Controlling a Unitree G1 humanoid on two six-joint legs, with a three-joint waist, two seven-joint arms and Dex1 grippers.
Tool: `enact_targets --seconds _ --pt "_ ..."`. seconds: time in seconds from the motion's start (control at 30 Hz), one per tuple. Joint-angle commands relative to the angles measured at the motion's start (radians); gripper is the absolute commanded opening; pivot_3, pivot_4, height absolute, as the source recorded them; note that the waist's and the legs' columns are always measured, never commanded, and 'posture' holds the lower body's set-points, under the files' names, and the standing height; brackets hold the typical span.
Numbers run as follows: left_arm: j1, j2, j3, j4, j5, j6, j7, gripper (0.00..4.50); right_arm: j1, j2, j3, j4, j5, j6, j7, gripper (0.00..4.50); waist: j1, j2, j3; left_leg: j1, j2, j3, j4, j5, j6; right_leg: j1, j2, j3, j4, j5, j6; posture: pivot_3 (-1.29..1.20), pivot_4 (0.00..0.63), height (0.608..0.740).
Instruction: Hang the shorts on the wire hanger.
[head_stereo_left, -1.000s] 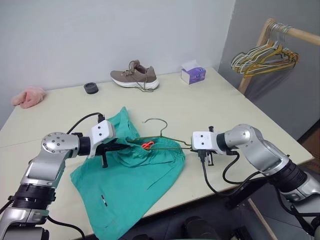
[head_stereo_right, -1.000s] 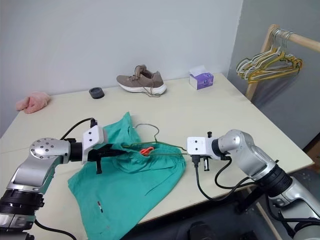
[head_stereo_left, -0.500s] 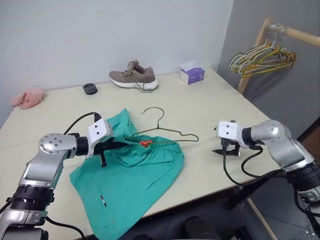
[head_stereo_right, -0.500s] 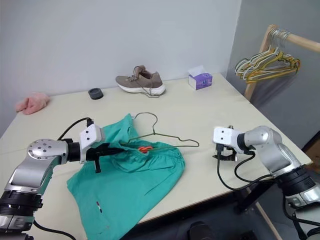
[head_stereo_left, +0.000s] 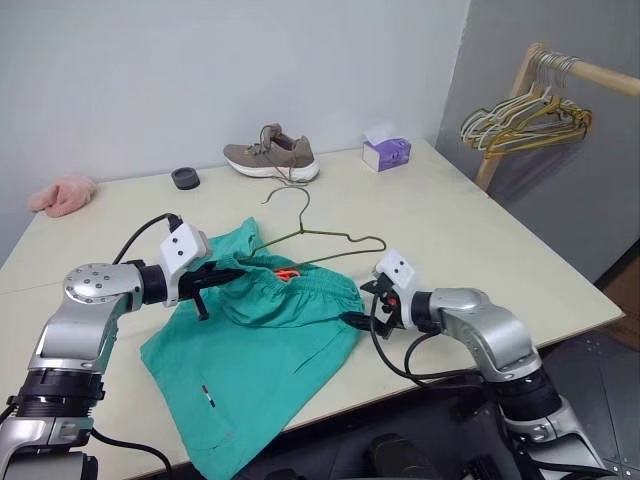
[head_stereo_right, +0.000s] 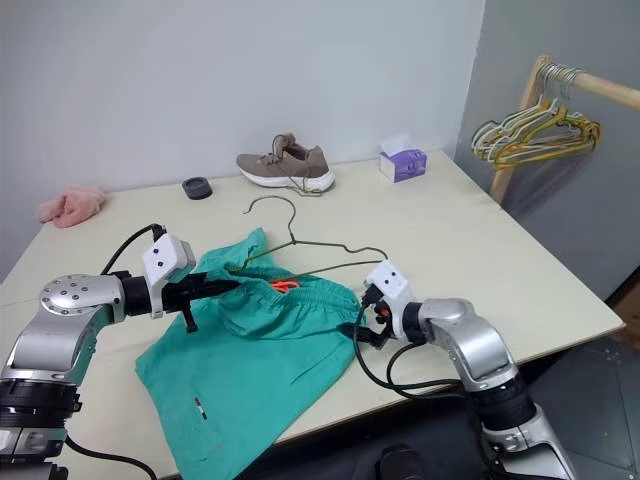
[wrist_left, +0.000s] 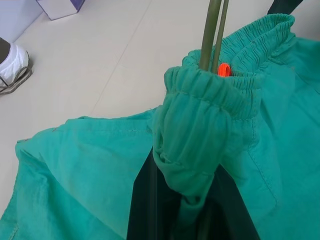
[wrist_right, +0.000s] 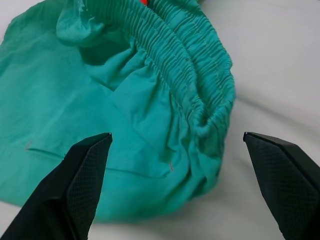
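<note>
Left tool (head_stereo_left: 232, 274) is clamped on a gathered fold of the shorts' (head_stereo_left: 250, 350) waistband, with two strands of the hanger (head_stereo_left: 325, 240) passing through that same bunch, as seen in the left wrist view. Right tool (head_stereo_left: 366, 303) is spread wide apart and aimed at the free end of the waistband (wrist_right: 200, 95), nothing being held.

The shorts are spread on the counter (head_stereo_left: 450, 230) near its front edge, at about 7 o'clock from the shoe (head_stereo_left: 271, 158); the waistband is raised toward 12 o'clock and the legs trail toward 6. The hanger is partly threaded into the waist opening, its hook (head_stereo_left: 285, 195) pointing toward the shoe and one shoulder jutting out toward 3 o'clock over bare counter.

The fabric is judged light, limp and easily bunched; it will likely sag and slide along smooth wire if only one point is pinched. The ribbed elastic band is the thickest, firmest part and is probably the best place for a grip, close to its outer end, so that it can be stretched over the exposed shoulder. The wire is judged thin and springy, liable to twist or slip when pushed.
</note>
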Motion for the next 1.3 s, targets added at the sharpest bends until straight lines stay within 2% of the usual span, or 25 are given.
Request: enact_targets --seconds 0.03,0.1,0.3,0.43,0.47,0.63,0.77,0.97,1.3 --pt "-0.023 0.010 0.039 -0.019 -0.019 0.001 0.013 0.00 -0.039 0.028 0.008 0.037 -0.003 -0.025 -0.042 4.32 0.000 0.000 0.000 0.000 0.000 0.000 0.000 0.000 0.000 0.000 0.000 0.000 0.000 0.000 0.000 -0.25 0.000 0.740" --pt "-0.020 0.011 0.042 -0.021 -0.020 0.003 0.014 0.00 -0.047 0.048 0.009 0.076 -0.015 -0.056 -0.072 3.91 -0.001 0.000 0.000 0.000 0.000 0.000 0.000 0.000 0.000 0.000 0.000 0.000 0.000 0.000 0.000 -0.24 0.000 0.740" --pt "-0.006 0.012 0.050 -0.030 -0.026 0.010 0.018 0.00 -0.049 0.082 0.008 0.128 -0.041 -0.143 -0.139 1.72 -0.001 0.000 0.000 0.000 0.000 0.000 0.000 0.000 0.000 -0.001 0.000 0.000 0.000 0.001 0.000 -0.24 0.000 0.740" --pt "0.001 0.007 0.069 -0.039 -0.052 0.041 0.023 0.00 -0.039 0.064 0.001 0.131 -0.056 -0.187 -0.150 0.24 -0.001 0.000 0.000 0.000 0.000 0.000 0.000 0.000 0.000 -0.001 0.000 0.000 0.000 0.001 0.000 -0.24 0.000 0.740" --pt "0.002 0.008 0.075 -0.044 -0.065 0.056 0.022 0.00 -0.037 0.052 -0.001 0.131 -0.062 -0.203 -0.150 0.08 -0.001 0.000 0.000 0.000 0.000 0.000 0.000 0.000 0.000 -0.001 0.000 0.000 0.000 0.001 0.000 -0.24 0.000 0.740" --pt "0.020 0.031 0.110 -0.084 -0.141 0.151 -0.005 0.00 -0.035 -0.012 -0.033 0.134 -0.057 -0.239 -0.134 0.08 -0.002 0.000 0.000 0.000 0.000 0.000 0.000 0.000 0.000 0.000 0.000 0.000 0.000 0.001 0.001 -0.25 0.000 0.740" --pt "0.059 0.096 0.144 -0.119 -0.209 0.235 -0.074 0.00 -0.033 -0.072 -0.063 0.140 -0.043 -0.244 -0.119 0.08 -0.003 0.001 0.001 0.000 0.000 0.000 0.000 0.000 0.000 0.000 0.000 0.000 0.000 0.001 0.001 -0.25 0.000 0.740" --pt "0.084 0.179 0.151 -0.097 -0.213 0.225 -0.131 0.00 -0.034 -0.123 -0.097 0.150 -0.021 -0.242 -0.107 0.08 -0.003 0.003 0.002 0.000 0.001 0.000 -0.001 0.000 0.000 0.000 0.001 0.001 0.000 0.001 0.001 -0.25 0.000 0.740" --pt "0.090 0.224 0.150 -0.092 -0.227 0.215 -0.191 0.00 -0.042 -0.145 -0.125 0.155 0.042 -0.171 -0.130 0.08 -0.001 0.003 0.002 0.000 0.001 0.000 0.000 0.000 0.000 0.000 0.001 0.001 -0.001 0.000 0.001 -0.25 0.000 0.740"
